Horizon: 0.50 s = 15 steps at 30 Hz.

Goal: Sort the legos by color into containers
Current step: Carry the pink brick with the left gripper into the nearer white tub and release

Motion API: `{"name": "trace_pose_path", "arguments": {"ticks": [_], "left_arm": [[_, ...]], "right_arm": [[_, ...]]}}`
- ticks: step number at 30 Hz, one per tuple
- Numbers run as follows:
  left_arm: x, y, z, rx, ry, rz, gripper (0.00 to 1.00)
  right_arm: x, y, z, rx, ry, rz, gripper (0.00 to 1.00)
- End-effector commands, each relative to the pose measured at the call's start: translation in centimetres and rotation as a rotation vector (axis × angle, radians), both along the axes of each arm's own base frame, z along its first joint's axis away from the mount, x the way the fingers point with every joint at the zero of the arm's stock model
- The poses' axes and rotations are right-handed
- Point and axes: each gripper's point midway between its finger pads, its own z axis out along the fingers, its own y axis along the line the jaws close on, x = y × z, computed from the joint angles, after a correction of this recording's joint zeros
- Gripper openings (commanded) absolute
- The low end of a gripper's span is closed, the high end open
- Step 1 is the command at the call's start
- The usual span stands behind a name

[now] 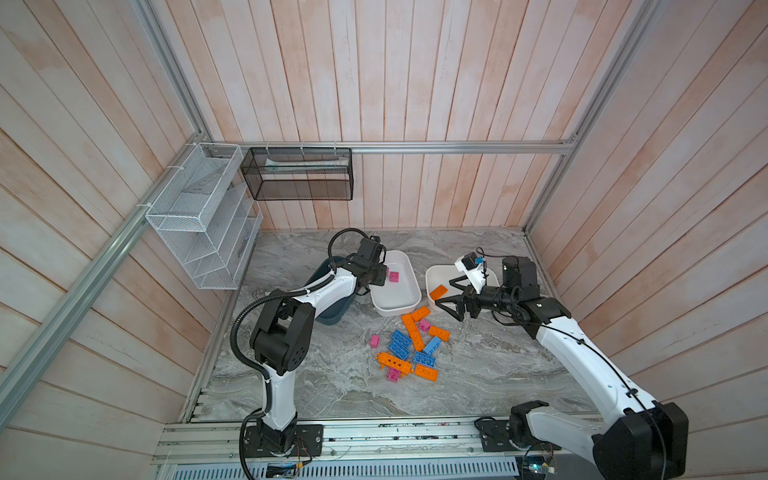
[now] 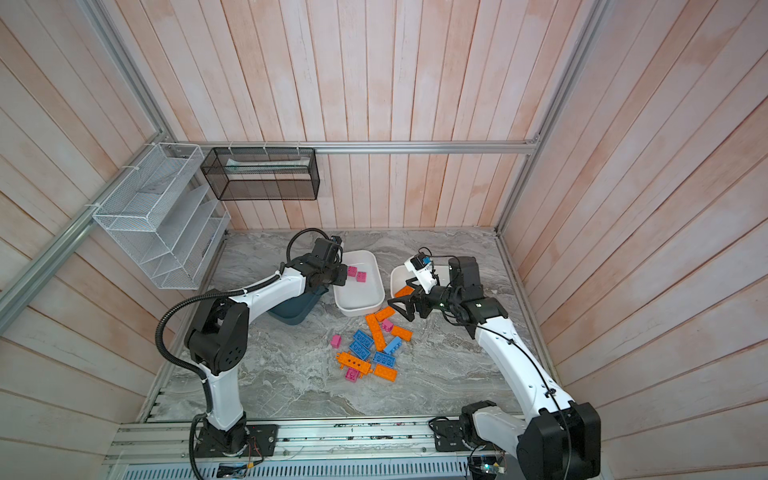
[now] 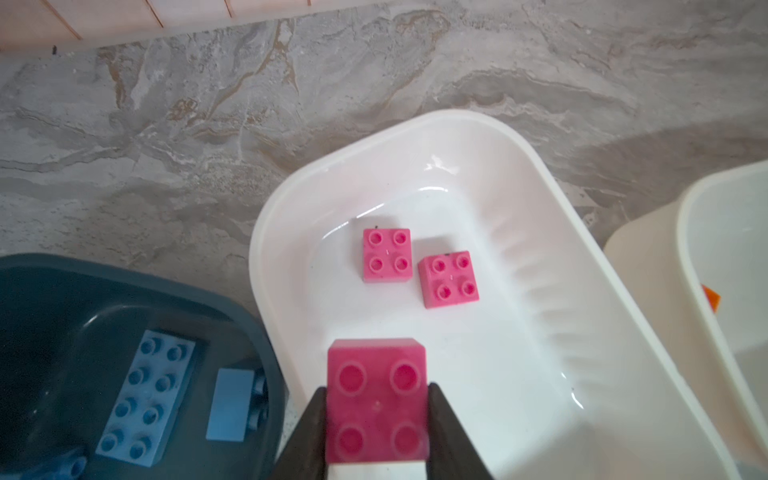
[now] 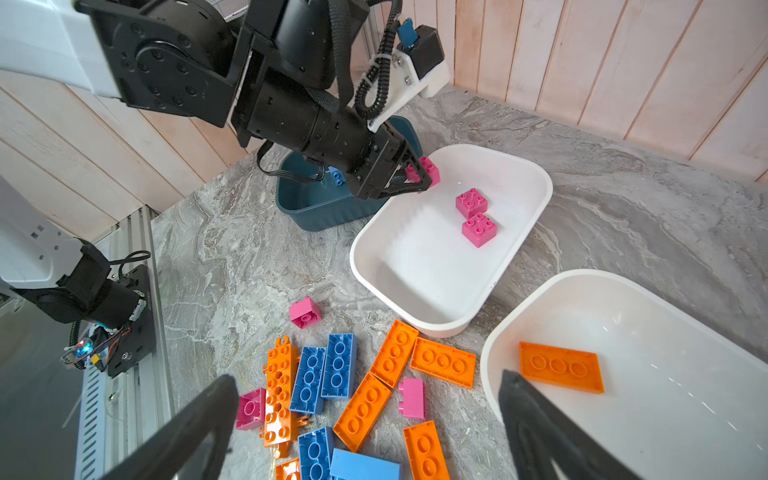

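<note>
Pinching a pink brick (image 3: 376, 399) by its two sides, the left arm's (image 1: 328, 286) jaws are hovering over one end of the first white tub (image 3: 552, 299), at the bottom centre of the left wrist frame. Two more pink bricks (image 3: 386, 255) are lying studs-up inside that tub, just beside each other. The dark teal tub (image 3: 124, 282), in the lower left of that frame, is holding blue bricks (image 3: 145, 395). The right arm's (image 1: 582, 353) jaws are standing spread wide above the rim of the second white tub (image 4: 673, 415), where one orange brick (image 4: 561, 368) is lying flat. The remaining legos (image 1: 415, 334), blue, orange and pink, are lying scattered on the tabletop (image 1: 498, 374) near the centre of both top views.
</note>
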Motion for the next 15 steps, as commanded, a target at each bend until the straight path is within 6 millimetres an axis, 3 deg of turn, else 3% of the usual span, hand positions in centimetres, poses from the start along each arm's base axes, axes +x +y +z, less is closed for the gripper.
{"name": "trace_pose_path", "arguments": {"ticks": [1, 5, 8, 12, 15], "left_arm": [[1.7, 0.4, -0.3, 0.018, -0.023, 0.062, 0.34], [2.3, 0.4, -1.5, 0.023, -0.012, 0.077, 0.36], [2.5, -0.1, -1.0, -0.001, -0.016, 0.065, 0.54], [1.9, -0.4, 1.3, -0.038, -0.026, 0.053, 0.62], [0.3, -0.4, 3.4, -0.075, 0.001, 0.041, 0.66]], "right_arm": [[0.5, 0.1, 1.0, 0.008, -0.036, 0.003, 0.98], [0.5, 0.1, 0.4, 0.004, -0.021, 0.002, 0.98], [0.4, 0.0, -0.2, 0.002, -0.008, 0.002, 0.98], [0.3, 0.0, -0.1, 0.004, -0.011, 0.004, 0.98], [0.1, 0.0, -0.4, 0.005, -0.002, 0.009, 0.98]]}}
